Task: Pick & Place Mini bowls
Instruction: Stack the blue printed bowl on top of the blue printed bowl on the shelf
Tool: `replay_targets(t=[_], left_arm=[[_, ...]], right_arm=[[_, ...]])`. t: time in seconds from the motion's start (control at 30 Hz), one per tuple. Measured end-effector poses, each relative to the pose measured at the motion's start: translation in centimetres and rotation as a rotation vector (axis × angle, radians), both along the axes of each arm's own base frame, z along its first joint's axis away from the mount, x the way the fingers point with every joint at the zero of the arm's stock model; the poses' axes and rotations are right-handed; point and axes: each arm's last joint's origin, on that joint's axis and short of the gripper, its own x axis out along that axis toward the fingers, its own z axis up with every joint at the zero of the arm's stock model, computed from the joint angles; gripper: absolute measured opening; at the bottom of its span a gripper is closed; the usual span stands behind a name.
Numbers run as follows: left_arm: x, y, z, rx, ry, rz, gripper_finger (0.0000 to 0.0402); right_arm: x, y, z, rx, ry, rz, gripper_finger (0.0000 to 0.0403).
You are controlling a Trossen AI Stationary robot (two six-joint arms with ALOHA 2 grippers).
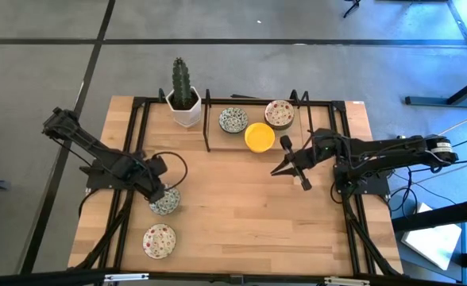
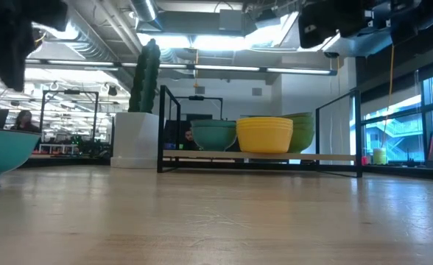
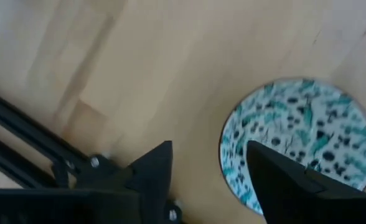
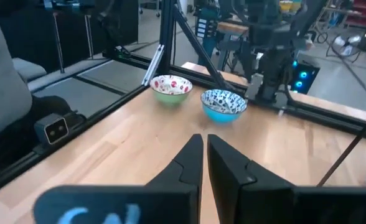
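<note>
A white mini bowl with a blue-green pattern (image 3: 301,134) sits upright on the wooden table near its left side (image 1: 167,203). My left gripper (image 3: 209,146) hangs over it, pointing steeply down and open, one finger over the bowl's inside and one outside its rim. A red-speckled mini bowl (image 1: 160,241) rests on the table nearer the front edge. Three more mini bowls, one blue-green (image 1: 233,120), one yellow (image 1: 259,137) and one speckled (image 1: 279,114), stand at the far middle. My right gripper (image 4: 203,155) is shut and holds nothing, hovering right of centre (image 1: 285,167). My left gripper is open well above the blue-green bowl's rim (image 3: 225,155), coming from above. Neither finger touches the rim. The bowl rests on the table on its base.
A cactus in a white pot (image 1: 185,99) stands at the far left of a black frame (image 1: 208,119) that rings the far bowls. Black rails (image 1: 130,159) run along both table sides. Bare wood (image 1: 241,214) lies between the arms.
</note>
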Motion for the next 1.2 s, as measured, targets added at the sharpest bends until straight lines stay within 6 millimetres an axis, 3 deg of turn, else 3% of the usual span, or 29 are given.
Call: replay_targets(t=[0.33, 0.57, 0.8, 1.2], left_arm=[[-0.9, 0.5, -3.8, -0.017, 0.100, 0.055, 0.0251], [-0.4, 0.0, -3.9, -0.095, 0.075, -0.015, 0.0256], [-0.4, 0.0, -3.9, -0.054, 0.103, -0.197, 0.0256], [0.6, 0.6, -4.0, -0.079, 0.067, -0.152, 0.0256]], right_arm=[[0.0, -0.5, 0.0, -0.052, -0.021, -0.020, 0.0026], [-0.1, -1.1, 0.0, -0.049, -0.019, -0.050, 0.0026], [-0.1, -1.2, 0.0, -0.052, -0.020, -0.051, 0.0026], [-0.1, -1.1, 0.0, -0.038, -0.012, -0.001, 0.0026]])
